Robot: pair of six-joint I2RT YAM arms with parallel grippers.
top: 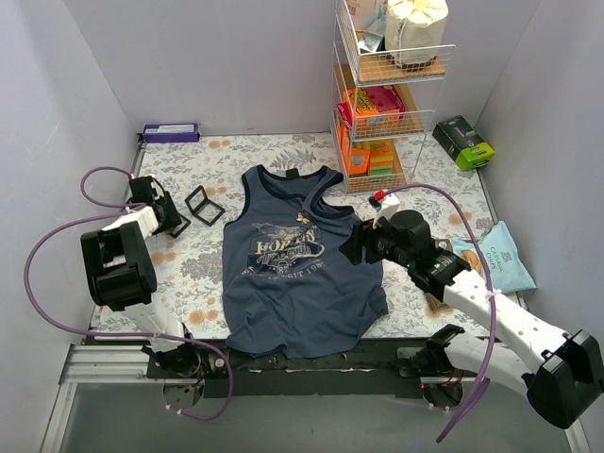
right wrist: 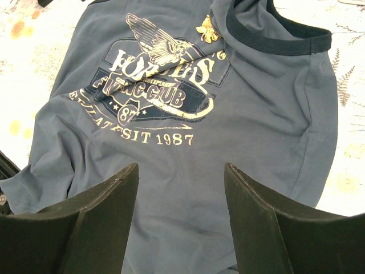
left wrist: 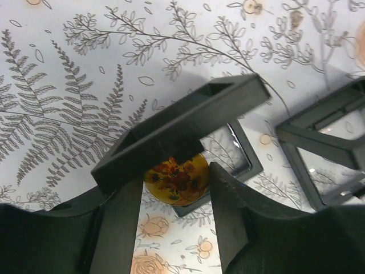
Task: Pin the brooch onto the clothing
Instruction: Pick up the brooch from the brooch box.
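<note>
The clothing is a navy tank top with a pale chest print, lying flat mid-table; it also fills the right wrist view. A round yellow brooch painted with red-orange flowers sits at a small black box whose lid stands tilted over it. My left gripper is at the table's left, its two fingers pressed against the brooch's sides. My right gripper hovers open over the top's right side, holding nothing.
A small gold winged pin sits on the top near the neckline. A second black box lies beside the first. A wire shelf rack, a purple box, a green box and a teal bag ring the floral cloth.
</note>
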